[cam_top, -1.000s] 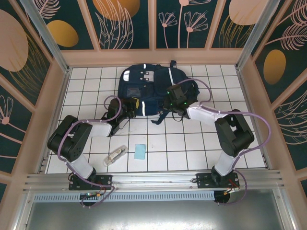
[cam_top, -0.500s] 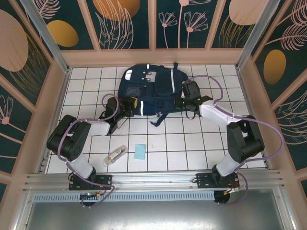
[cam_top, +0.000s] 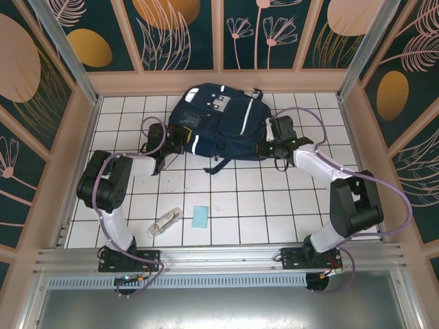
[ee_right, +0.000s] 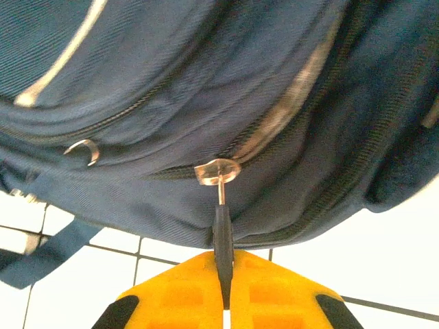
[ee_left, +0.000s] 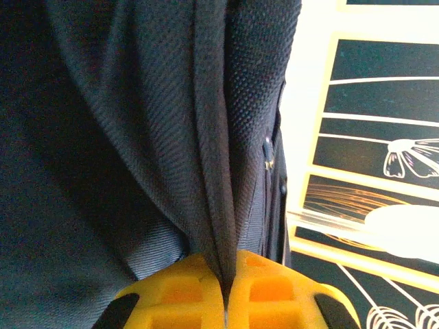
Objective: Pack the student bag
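Showing the student bag (cam_top: 218,123) lying flat on the far middle part of the white-tiled tabletop (cam_top: 274,205), well apart from two small items near the arm bases.

Judging the bag as soft and limp: woven fabric creasing and sagging wherever pinched, not stiff enough to hold its own mouth open, probably light while unpacked yet bulky and more likely to drag over the tiles than to lift cleanly.

Pinching a fold of navy cloth at the bag's left edge between the clenched yellow fingers of the left hand (ee_left: 226,288), with the cloth rising out of the closed jaws as a taut ridge.

Clamping the dark zip pull (ee_right: 221,233) at the bag's right side in the closed right hand (ee_right: 224,274), with the tab hanging from a metal slider ring (ee_right: 217,170) on a zip line following the bag's curved edge.

Suggesting, as holds, a seam, fold or strap for anchoring and the pull tab for opening; expecting smooth panels to bunch or slip, and the thin tab to slide free under a sideways tug.

Also showing a light blue square pad (cam_top: 199,216) and, just beside it, a small pale wrapped object (cam_top: 165,222), too small to identify.
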{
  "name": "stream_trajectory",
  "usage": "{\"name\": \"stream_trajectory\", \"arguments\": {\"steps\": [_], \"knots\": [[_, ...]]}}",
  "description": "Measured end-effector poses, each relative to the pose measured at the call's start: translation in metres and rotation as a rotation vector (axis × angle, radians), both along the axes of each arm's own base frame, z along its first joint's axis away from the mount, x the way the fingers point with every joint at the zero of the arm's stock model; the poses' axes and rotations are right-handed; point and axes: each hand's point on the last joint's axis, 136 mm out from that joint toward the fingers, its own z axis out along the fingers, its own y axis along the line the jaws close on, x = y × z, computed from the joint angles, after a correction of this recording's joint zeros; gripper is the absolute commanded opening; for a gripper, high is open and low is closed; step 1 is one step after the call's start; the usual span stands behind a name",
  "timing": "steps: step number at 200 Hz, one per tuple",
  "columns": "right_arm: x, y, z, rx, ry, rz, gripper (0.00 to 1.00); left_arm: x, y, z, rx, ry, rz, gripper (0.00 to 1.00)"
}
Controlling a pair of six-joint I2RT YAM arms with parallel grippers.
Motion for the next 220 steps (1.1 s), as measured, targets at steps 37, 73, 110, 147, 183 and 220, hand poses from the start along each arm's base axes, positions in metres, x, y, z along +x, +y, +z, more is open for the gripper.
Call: {"name": "stream_trajectory", "arguments": {"steps": [37, 73, 110, 147, 183, 220], "knots": [[-0.029, 0.042, -0.002, 0.079, 0.05, 0.076, 0.0, 0.036, -0.003, -0.009, 0.062, -0.026, -0.019, 0.22], [-0.047, 0.09, -0.002, 0.222, 0.108, 0.177, 0.0, 0.078, -0.011, 0.002, 0.074, -0.098, -0.059, 0.49], [-0.045, 0.123, -0.014, 0.344, 0.177, 0.215, 0.0, 0.068, -0.013, 0.009, 0.085, -0.112, -0.118, 0.99], [-0.033, 0.149, -0.012, 0.426, 0.183, 0.24, 0.0, 0.014, -0.001, 0.032, 0.099, -0.09, -0.129, 0.99], [-0.023, 0.171, 0.002, 0.47, 0.16, 0.286, 0.0, -0.031, -0.003, 0.064, 0.072, -0.124, -0.14, 0.95], [-0.02, 0.186, 0.015, 0.49, 0.132, 0.316, 0.0, -0.055, -0.034, 0.051, 0.006, -0.069, -0.192, 0.88]]}}
